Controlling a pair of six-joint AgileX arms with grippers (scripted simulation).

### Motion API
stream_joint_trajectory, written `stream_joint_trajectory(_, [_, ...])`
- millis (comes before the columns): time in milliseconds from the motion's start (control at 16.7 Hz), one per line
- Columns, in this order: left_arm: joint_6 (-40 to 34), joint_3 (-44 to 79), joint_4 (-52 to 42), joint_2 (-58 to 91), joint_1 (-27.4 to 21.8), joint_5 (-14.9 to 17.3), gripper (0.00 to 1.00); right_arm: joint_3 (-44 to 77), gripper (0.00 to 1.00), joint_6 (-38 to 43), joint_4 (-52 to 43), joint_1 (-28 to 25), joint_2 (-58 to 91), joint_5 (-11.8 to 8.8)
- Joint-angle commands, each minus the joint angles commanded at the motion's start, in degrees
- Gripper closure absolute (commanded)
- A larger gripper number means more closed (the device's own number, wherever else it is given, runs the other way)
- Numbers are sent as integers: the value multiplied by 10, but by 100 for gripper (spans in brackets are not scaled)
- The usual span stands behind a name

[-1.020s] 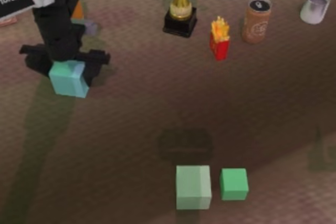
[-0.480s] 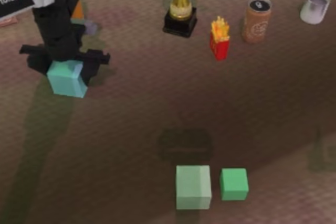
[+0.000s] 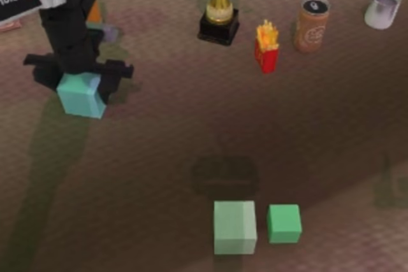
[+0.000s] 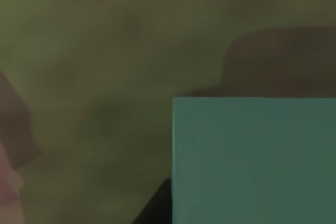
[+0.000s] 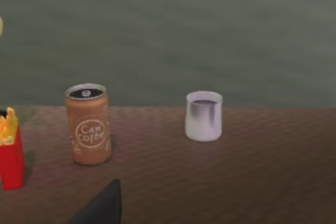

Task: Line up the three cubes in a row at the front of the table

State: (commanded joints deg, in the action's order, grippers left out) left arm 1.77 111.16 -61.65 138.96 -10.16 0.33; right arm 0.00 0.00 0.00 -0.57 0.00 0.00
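Observation:
My left gripper [image 3: 80,83] is shut on the large light-blue cube [image 3: 81,97] at the back left of the table [image 3: 159,144]. That cube fills much of the left wrist view [image 4: 252,161], with one dark finger [image 4: 157,208] against its side. The pale mint-green cube [image 3: 234,227] and the smaller bright-green cube [image 3: 284,223] sit side by side near the front edge, a small gap between them. My right arm is outside the top view. In its wrist view the right gripper [image 5: 163,216] shows only one dark fingertip [image 5: 105,203], set well off to the side, with nothing held.
Along the back edge stand a gold trophy [image 3: 220,7], a red box of fries [image 3: 267,48], a brown coffee can [image 3: 312,25] and a silver cup [image 3: 383,8]. An orange object [image 3: 95,14] sits partly hidden behind the left arm.
The left gripper and the light-blue cube have shifted very slightly to the left. The two green cubes have not moved.

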Motion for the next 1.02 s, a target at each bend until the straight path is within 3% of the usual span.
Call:
stream_joint_trajectory(480, [-1,109,-134,-23,10,0,100,0,0,0,0,0,0,0])
stream_joint_trajectory(840, [-7,104,-134,-30,2,-1,100,0,0,0,0,0,0,0])
stream_joint_trajectory(1020, [-59,49,-117,-77,-37,-2,100,0,0,0,0,0,0,0])
